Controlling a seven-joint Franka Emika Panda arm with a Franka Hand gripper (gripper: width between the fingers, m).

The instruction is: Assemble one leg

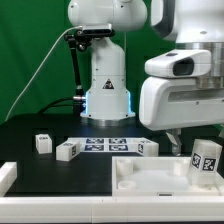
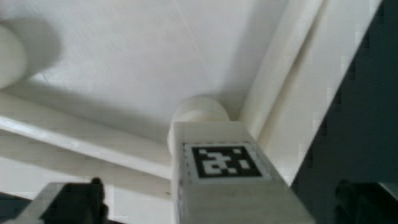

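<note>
— Exterior view: seeing the leg [image 1: 207, 160] tilted at the tray's [image 1: 135, 182] end on the exterior view's right, directly under the arm [image 1: 180, 95]. It's resting on the tray, not lifted.
— Jaws?
— Spread, per wrist view. Dark fingers [image 2: 71, 203] flanking the leg [image 2: 222, 160], gap on each side, no contact. Tag facing the camera, tray wall [image 2: 302, 70] just behind.
— Rest of the counter [image 1: 60, 178]?
— Holding three spare legs: first spare [image 1: 43, 143] and second spare [image 1: 67, 150] off the marker board's [image 1: 105, 145] end on the exterior view's left, third spare [image 1: 147, 148] at the other end.
</note>
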